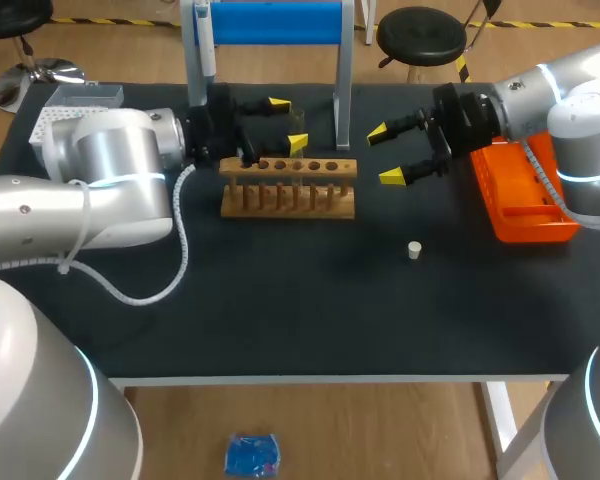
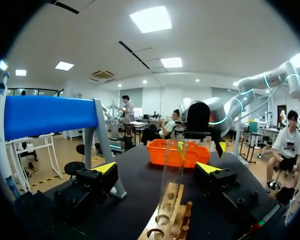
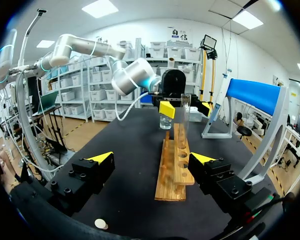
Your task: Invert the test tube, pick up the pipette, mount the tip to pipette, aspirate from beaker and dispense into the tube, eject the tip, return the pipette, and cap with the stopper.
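While left hand (image 2: 157, 168) hangs released, fingers wide either side of the test tube (image 2: 172, 170) w/o touching, tube stands upright in wooden rack (image 1: 288, 187); right hand (image 1: 385, 155), also released, hovers beside rack; stopper (image 1: 414, 250) lies on table (image 1: 280, 320) nearby.

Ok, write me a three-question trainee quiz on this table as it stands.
1. True or false: the right claw is shut on the stopper.
2. Which is nearer the test tube? A: the left claw. B: the right claw.
3. Fill in: the tray under the right arm is coloured ____.
Key: 1 false, it is open and the stopper lies apart on the table; 2 A; 3 orange.
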Robot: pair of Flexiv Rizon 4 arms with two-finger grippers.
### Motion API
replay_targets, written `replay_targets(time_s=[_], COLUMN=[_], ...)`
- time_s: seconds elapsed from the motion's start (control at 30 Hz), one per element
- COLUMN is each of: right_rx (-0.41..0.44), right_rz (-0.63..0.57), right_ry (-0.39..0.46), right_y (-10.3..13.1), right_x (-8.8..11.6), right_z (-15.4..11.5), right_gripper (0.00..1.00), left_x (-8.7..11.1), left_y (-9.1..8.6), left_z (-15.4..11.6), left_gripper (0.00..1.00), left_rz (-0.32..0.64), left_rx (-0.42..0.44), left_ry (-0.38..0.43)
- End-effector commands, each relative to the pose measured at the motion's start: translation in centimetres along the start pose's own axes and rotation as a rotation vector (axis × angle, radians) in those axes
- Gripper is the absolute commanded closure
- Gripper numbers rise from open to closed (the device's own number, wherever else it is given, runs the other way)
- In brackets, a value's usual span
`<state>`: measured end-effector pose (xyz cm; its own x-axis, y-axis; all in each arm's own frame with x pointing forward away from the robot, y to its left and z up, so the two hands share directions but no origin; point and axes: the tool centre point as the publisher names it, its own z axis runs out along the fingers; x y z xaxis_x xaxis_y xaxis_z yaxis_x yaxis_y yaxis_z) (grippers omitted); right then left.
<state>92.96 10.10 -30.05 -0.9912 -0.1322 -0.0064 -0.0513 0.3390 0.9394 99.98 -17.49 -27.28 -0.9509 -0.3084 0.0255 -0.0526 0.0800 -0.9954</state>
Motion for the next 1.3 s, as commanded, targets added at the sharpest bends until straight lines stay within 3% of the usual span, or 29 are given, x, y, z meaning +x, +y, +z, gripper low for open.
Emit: replay_targets(time_s=[0.03,0.47,0.73,0.83,1.3], right_rx=[0.002,0.002,0.002,0.002,0.002], right_rz=[0.0,0.0,0.0,0.0,0.0], right_ry=[0.001,0.001,0.001,0.001,0.001], right_y=[0.0,0.0,0.0,0.0,0.0], right_x=[0.0,0.0,0.0,0.0,0.0], right_z=[-0.1,-0.1,-0.1,-0.1,-0.1], right_gripper=[0.0,0.0,0.0,0.0,0.0], left_x=[0.6,1.3,2.5,3.1,3.1], left_y=[-1.8,-7.1,-7.5,-7.7,-7.7], left_z=[-1.8,-11.8,-17.3,-18.3,-18.3], left_gripper=[0.0,0.0,0.0,0.0,0.0], left_rz=[-0.003,0.037,0.004,-0.007,-0.007], left_rx=[-0.048,-0.139,-0.241,-0.252,-0.252], left_ry=[0.006,-0.015,-0.09,-0.124,-0.124])
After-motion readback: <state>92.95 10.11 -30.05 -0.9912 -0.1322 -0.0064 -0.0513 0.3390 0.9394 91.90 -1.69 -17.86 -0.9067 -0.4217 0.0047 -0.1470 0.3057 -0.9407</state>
